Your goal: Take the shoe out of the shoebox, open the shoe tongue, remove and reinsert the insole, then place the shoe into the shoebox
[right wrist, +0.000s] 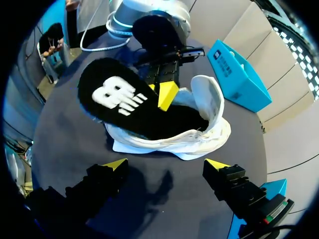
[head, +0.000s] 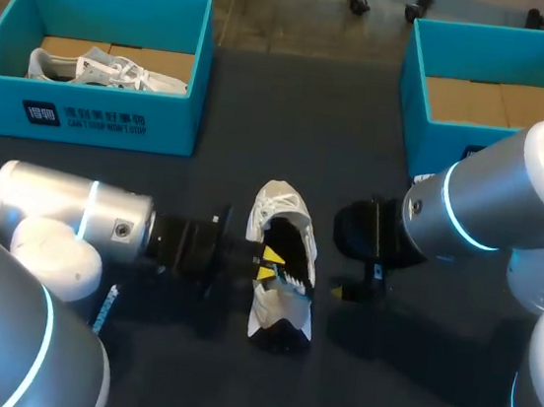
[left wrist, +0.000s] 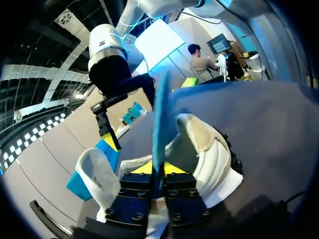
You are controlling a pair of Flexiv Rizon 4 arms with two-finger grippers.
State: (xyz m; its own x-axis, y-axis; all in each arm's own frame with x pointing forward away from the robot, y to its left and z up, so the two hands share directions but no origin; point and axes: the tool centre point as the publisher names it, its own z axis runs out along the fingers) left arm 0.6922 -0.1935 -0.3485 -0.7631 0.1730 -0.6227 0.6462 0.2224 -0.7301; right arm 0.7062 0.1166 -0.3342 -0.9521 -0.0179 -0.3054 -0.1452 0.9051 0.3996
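The dark bench lies in front of me, with a blue left box at its far side and a matching right box across from it. The left box holds a spare shoe, white. The right box shows only its cardboard floor.

The shoe I'm working on is out of both boxes. It lies mid-bench between my two arms with its opening facing up.

My left arm comes in low from the left. Its jaws are clenched on the insole, one yellow tip on each face. The insole is black on top with a white logo and blue underneath. It stands partly out of the shoe, with one end down inside.

My right arm sits just to the shoe's right. Its jaws are released, tips wide apart, holding nothing.
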